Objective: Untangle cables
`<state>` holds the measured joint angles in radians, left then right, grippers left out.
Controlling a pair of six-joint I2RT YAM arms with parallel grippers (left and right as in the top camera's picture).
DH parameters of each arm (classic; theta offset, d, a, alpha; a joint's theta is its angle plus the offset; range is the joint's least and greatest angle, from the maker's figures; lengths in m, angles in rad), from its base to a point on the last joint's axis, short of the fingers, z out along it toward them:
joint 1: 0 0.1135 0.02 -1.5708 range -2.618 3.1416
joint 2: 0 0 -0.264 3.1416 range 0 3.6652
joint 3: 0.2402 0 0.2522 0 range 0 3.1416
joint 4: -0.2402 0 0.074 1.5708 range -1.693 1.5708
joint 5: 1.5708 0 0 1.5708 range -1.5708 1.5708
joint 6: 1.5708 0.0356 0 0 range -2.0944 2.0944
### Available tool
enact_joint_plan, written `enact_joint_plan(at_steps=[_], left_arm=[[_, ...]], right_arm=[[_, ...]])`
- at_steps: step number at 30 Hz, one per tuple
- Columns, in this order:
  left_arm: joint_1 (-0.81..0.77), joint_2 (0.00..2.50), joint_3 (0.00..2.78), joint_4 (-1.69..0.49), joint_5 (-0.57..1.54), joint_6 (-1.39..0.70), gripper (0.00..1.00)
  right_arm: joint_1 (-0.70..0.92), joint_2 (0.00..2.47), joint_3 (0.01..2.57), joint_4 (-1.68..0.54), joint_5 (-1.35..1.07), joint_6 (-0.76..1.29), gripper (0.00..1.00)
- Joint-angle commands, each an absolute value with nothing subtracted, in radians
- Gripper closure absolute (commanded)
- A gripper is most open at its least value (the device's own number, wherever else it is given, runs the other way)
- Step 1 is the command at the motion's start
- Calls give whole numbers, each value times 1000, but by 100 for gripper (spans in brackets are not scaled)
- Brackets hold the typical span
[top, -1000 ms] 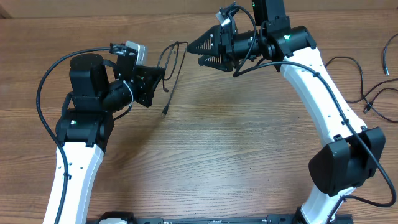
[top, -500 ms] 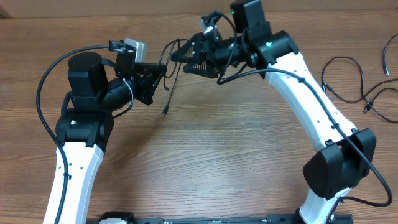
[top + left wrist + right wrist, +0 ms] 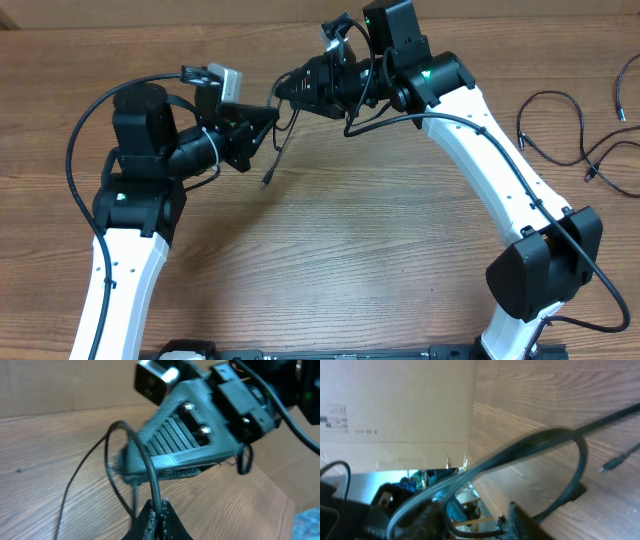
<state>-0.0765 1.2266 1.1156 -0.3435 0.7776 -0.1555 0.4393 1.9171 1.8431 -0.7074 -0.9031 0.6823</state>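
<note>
Now | thin black looped cable point(image 3: 131, 440) hangs above the brown wooden table point(image 3: 350, 250) | left gripper point(image 3: 157, 512) clamps it | right gripper point(image 3: 281, 91): grip cannot be told | you should confirm its hold, then separate slowly.

Brown wood-grain table point(image 3: 330, 250), cardboard panel point(image 3: 395, 405) behind
</note>
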Motion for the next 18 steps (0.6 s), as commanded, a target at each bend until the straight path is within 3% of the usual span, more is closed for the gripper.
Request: enact_joint_plan(at_steps=[1, 6, 18], left_arm=[[-96, 1215, 1128, -337, 802, -165, 96], [-106, 1215, 1128, -338, 802, -165, 96], [-106, 1215, 1128, -352, 715, -164, 96]], right_arm=[[445, 1893, 1858, -703, -890, 681, 74], [445, 1893, 1858, -704, -889, 681, 95], [445, 1893, 1858, -709, -907, 681, 96]])
